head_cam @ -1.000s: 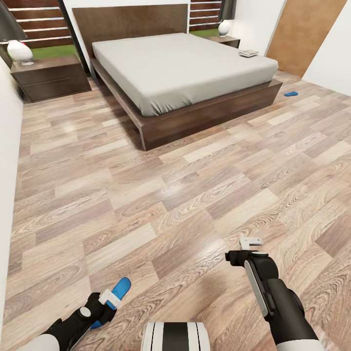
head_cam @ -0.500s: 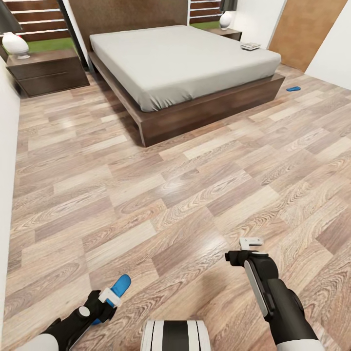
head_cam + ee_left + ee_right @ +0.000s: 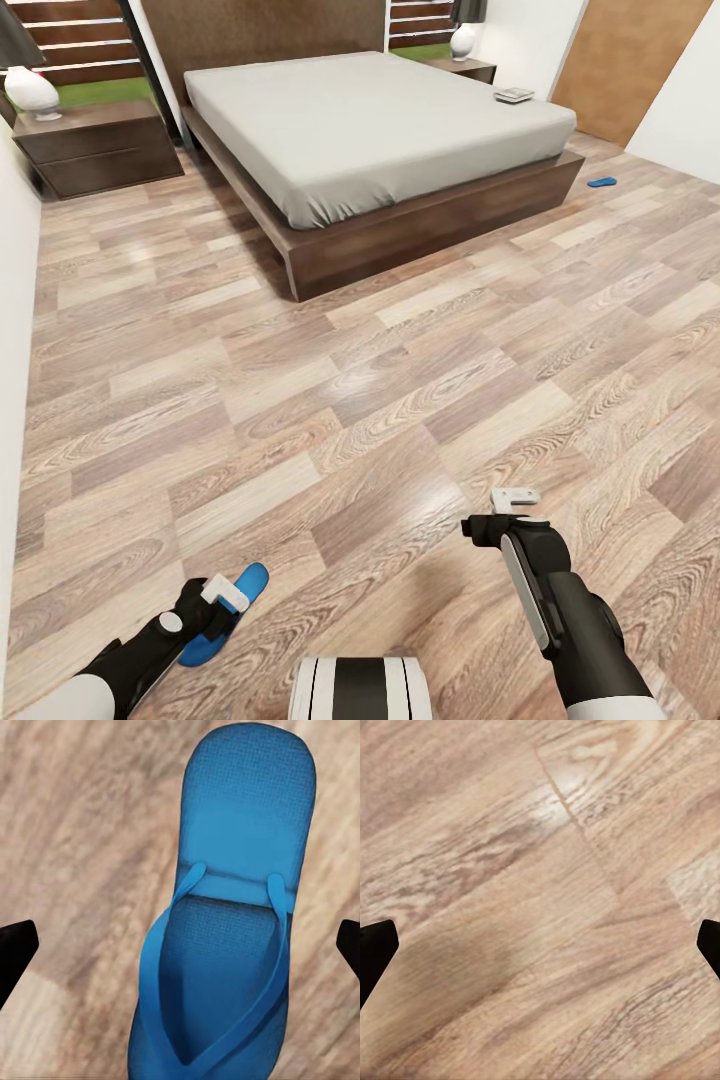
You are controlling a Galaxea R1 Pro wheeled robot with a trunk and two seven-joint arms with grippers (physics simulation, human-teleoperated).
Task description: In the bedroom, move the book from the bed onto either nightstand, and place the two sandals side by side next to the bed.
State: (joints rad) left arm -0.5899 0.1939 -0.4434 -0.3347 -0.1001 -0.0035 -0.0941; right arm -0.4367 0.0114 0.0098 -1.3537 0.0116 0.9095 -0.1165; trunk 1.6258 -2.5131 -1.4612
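sandals: two, near one [image 3: 222, 613] lying below left gripper [image 3: 226, 592], far one [image 3: 601, 182] right of bed [image 3: 380, 130]
book [image 3: 513, 95]: one, lying on bed
nightstands: two [image 3: 95, 145] [image 3: 462, 68]
left gripper: spread wide, holding nothing
right gripper [image 3: 516, 497]: spread wide, empty

- Left arm reaches low and forward, its tool [image 3: 222, 597] angled toward the floor, fingers spread wide apart.
- Right arm extends ahead, wrist level, its tool [image 3: 516, 497] hanging above the floor, fingertips [image 3: 376, 949] parted wide.

White lamp [image 3: 31, 90] on the far cabinet, another lamp [image 3: 462, 40] beyond, brown door [image 3: 625, 62] at right.
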